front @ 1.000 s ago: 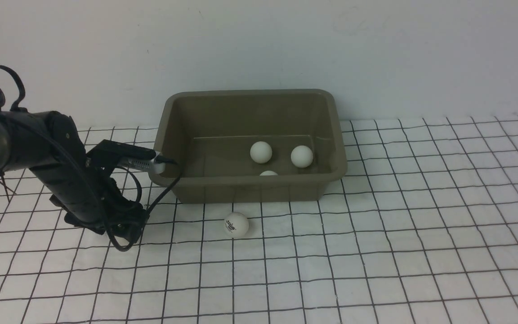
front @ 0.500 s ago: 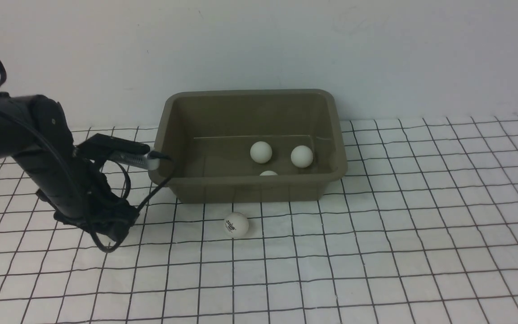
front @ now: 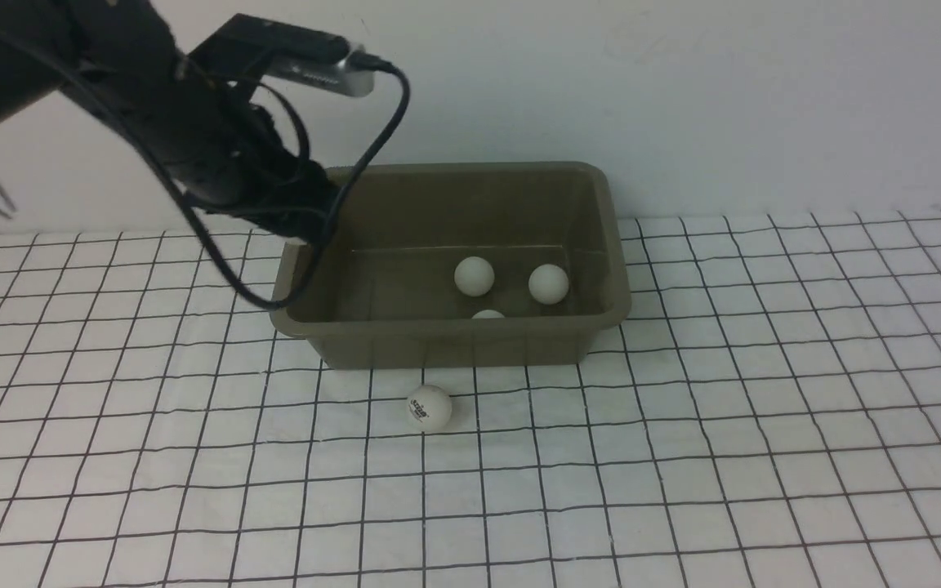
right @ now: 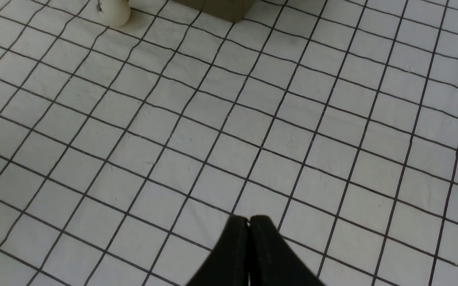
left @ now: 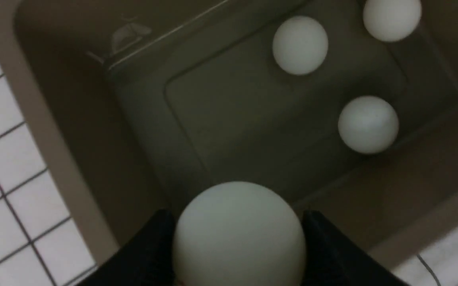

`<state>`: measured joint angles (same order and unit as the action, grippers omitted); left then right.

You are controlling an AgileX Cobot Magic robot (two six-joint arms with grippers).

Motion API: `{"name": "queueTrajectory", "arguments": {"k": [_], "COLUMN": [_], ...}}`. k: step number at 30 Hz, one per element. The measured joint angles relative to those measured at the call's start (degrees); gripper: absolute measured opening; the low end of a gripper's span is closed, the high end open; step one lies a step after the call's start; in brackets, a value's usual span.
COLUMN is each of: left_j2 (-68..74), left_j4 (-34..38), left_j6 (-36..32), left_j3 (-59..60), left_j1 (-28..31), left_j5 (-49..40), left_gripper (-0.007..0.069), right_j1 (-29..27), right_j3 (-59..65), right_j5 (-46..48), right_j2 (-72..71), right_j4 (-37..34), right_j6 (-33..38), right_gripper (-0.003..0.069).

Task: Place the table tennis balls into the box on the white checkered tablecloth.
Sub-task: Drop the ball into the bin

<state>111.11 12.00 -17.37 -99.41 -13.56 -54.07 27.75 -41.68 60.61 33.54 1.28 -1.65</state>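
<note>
Progress: I count three table tennis balls (front: 474, 275) in the box (front: 454, 343) | my left tool (left: 237, 216), upper left, holds fourth ball (left: 239, 238) above it | fifth ball (front: 429, 407) on white checkered tablecloth (front: 683, 449), lower centre | right tool (right: 249, 220) closed, empty.

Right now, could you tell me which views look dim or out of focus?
Left wrist view: dim inside the box, held ball soft and close. Front view: evenly lit, fairly sharp. Right wrist view: bright, tablecloth grid crisp.

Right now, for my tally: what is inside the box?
Three table tennis balls; the box's near wall half hides one. The left gripper holds a fourth ball above.
</note>
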Motion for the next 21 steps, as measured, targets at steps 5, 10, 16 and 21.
{"name": "queueTrajectory", "arguments": {"k": [5,10,16,21], "left_j2": [10.1,17.9,20.5,20.5], "left_j4": [-0.9,-0.9,-0.9,-0.9], "left_j6": [0.0,-0.1,-0.1,-0.2], "left_j3": [-10.6,-19.8,-20.6,-22.1], "left_j1": [-0.1,-0.1,-0.1,-0.1], "left_j5": [-3.7,-7.3,-8.2,-9.5], "left_gripper": [0.0352,0.0352,0.0392,0.0446], "right_j1": [0.0,0.0,0.0,0.0], "right_j3": [0.0,0.0,0.0,0.0], "right_j5": [-0.1,-0.1,-0.1,-0.2], "right_j2": [0.0,0.0,0.0,0.0], "right_j4": [0.1,0.0,0.0,0.0], "right_j6": [0.0,0.0,0.0,0.0], "right_gripper": [-0.0015,-0.0015,-0.0015,-0.0015]}}
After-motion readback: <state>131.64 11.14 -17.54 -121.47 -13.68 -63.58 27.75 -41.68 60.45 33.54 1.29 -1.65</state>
